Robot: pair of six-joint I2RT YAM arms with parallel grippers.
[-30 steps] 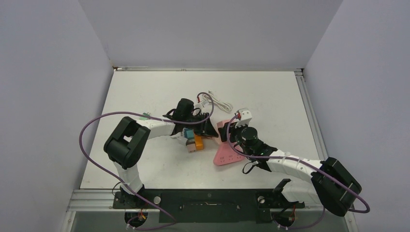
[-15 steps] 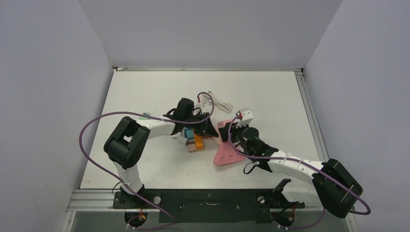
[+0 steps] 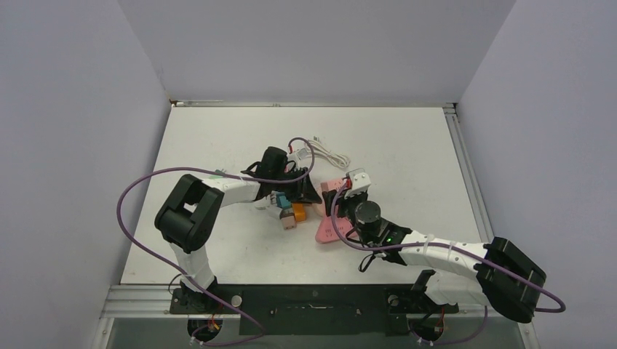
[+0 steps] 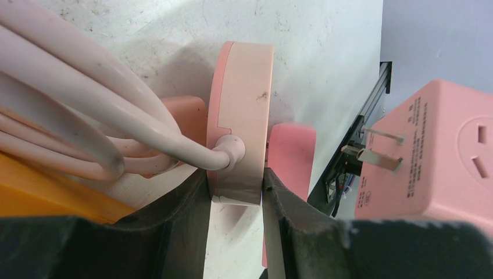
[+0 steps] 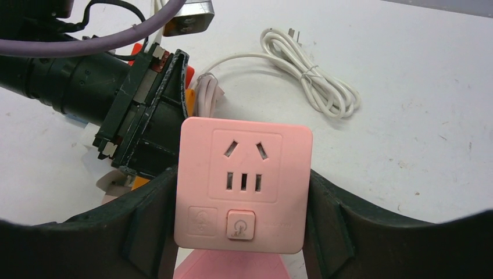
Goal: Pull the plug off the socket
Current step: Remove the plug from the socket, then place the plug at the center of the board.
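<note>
The plug [image 5: 244,186] is a pink cube adapter with outlets and a power button. My right gripper [image 5: 241,177] is shut on its two sides. In the left wrist view the plug [image 4: 436,157] hangs free with its metal prongs [image 4: 378,148] bare in the air. The socket, a flat pink strip [image 3: 331,229], is held just under the plug [image 3: 358,179], off the table. My left gripper [image 4: 235,180] is shut on the strip's pale pink cord end [image 4: 239,116], from which a thick cord [image 4: 87,99] runs out.
A bundled white cable [image 5: 314,81] lies on the table beyond both grippers. An orange block [image 3: 298,212] and a blue block [image 3: 279,200] sit close under the left wrist. The table's walls stand far off on all sides.
My right gripper has moved left and slightly nearer with the plug. The pink strip and the left gripper have shifted a little left too.
</note>
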